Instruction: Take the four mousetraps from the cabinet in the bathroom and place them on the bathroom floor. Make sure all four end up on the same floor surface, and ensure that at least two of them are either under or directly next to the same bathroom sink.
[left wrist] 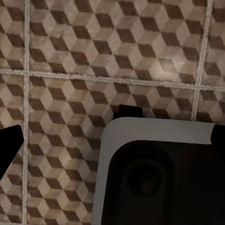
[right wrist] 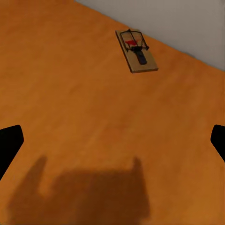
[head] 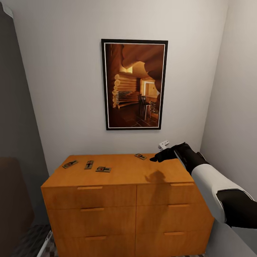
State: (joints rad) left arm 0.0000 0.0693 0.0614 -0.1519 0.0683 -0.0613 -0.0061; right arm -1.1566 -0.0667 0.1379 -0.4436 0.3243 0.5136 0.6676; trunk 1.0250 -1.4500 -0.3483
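Right gripper (head: 154,159) hovers jaws apart over the cabinet (head: 121,171), just short of the nearest trap (head: 140,156). Ease forward, centre the trap between the fingers, then drop straight. Left jaws: can't tell.

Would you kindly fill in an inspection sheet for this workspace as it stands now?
Surface: cabinet top, orange-brown wood, drawers shut.
Job's things: four mousetraps on the top; three grouped at the left, one near the back right. None on the patterned floor.
Clutter: nothing seen.
Grippers: right gripper hovers over the top near the right-hand trap, jaws open and empty; left gripper points at the floor, jaws open.
Cables: nothing seen.
Surroundings: framed picture on the wall.
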